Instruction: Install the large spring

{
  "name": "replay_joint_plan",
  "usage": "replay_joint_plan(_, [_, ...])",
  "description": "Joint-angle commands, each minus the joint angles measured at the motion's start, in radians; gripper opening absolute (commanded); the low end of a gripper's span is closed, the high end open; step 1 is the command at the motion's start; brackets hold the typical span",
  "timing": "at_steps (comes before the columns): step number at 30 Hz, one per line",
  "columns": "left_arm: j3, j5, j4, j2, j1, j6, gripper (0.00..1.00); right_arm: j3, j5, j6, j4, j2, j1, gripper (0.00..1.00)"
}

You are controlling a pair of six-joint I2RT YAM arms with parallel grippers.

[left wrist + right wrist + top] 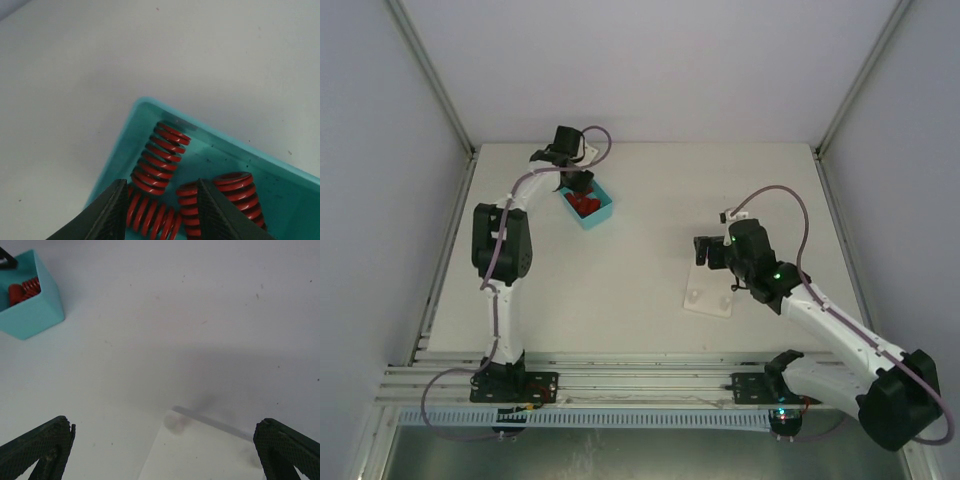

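Several red springs (162, 155) lie in a teal bin (280, 200), which stands at the back left of the table in the top view (596, 215). My left gripper (160, 210) is open, its fingers lowered into the bin on either side of a lying red spring (152, 217). My right gripper (162, 450) is wide open and empty, hovering over the far edge of a white base plate (210, 455) with two small white pegs (172, 422). The plate lies at the right middle in the top view (705, 300). The bin and its springs also show in the right wrist view (30, 310).
Grey side walls and aluminium posts (440, 90) bound the white table. An aluminium rail (640, 385) carries both arm bases at the near edge.
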Motion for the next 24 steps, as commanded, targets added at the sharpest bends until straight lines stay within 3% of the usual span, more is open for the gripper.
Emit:
replay_joint_plan(1, [0.075, -0.066, -0.084, 0.046, -0.014, 0.074, 0.42, -0.012, 0.035, 0.000, 0.031, -0.020, 0.007, 0.99])
replay_joint_plan(24, [0.121, -0.139, -0.069, 0.171, -0.029, 0.131, 0.38, -0.023, 0.074, -0.002, 0.012, -0.077, 0.008, 0.99])
